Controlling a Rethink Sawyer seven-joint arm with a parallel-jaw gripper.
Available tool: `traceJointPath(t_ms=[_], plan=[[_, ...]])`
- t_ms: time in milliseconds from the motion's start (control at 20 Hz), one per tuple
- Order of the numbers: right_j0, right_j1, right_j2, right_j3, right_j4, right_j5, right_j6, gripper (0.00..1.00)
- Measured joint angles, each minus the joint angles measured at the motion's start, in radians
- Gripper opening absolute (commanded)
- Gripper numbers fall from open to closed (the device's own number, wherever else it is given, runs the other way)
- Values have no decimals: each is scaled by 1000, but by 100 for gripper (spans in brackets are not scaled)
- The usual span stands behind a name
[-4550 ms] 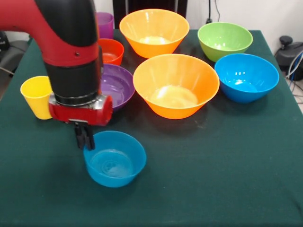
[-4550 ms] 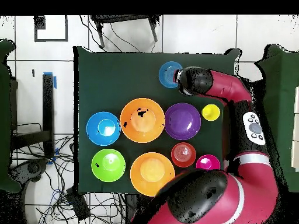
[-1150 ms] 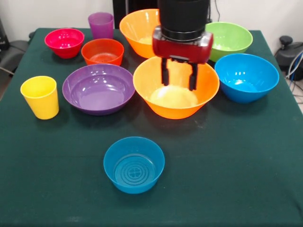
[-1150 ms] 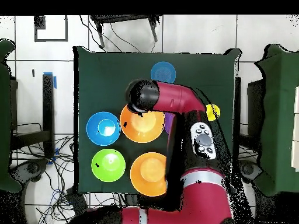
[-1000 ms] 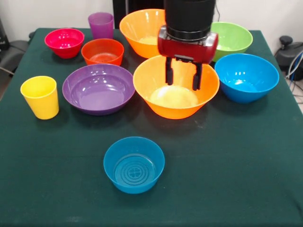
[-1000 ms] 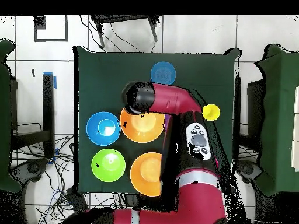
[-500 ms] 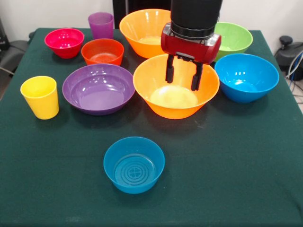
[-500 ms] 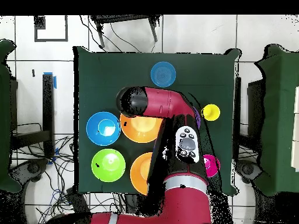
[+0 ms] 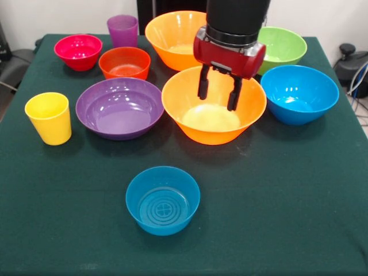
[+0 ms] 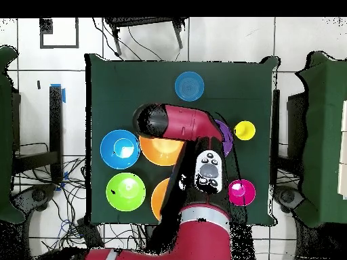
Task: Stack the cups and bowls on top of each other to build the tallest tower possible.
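Observation:
My gripper (image 9: 217, 98) is open and empty. It hangs just above the inside of the nearer large orange bowl (image 9: 190, 123), touching nothing. The second large orange bowl (image 9: 175, 37) stands behind it. The green bowl (image 9: 276, 49) and the blue bowl (image 9: 299, 92) are to the right. The shallow purple bowl (image 9: 119, 106), the orange-red bowl (image 9: 125, 62) and the pink-red bowl (image 9: 79, 50) are to the left. The teal bowl (image 9: 163, 199) stands alone near the front. The yellow cup (image 9: 49, 118) is at the left and the purple cup (image 9: 122, 29) at the back. Nothing is stacked.
Everything stands upright on a dark green table (image 9: 276, 201). In the overhead view the arm (image 10: 196, 128) covers the purple bowl and much of both orange bowls. The teal bowl (image 10: 189, 86), the blue bowl (image 10: 120, 149) and the yellow cup (image 10: 244, 131) show.
The gripper, shut at the teal bowl's rim 4.5 s ago, is now open over the nearer orange bowl. In the last second it rose slightly. The teal bowl shifted a little.

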Motion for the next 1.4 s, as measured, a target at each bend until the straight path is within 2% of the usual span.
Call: traceJointPath(t_ms=[350,600,1400], plan=[[65,44,-40,6,49,-53,66,100],[85,65,-48,10,67,-82,88,100],[108,113,-77,49,106,-217,95,100]])
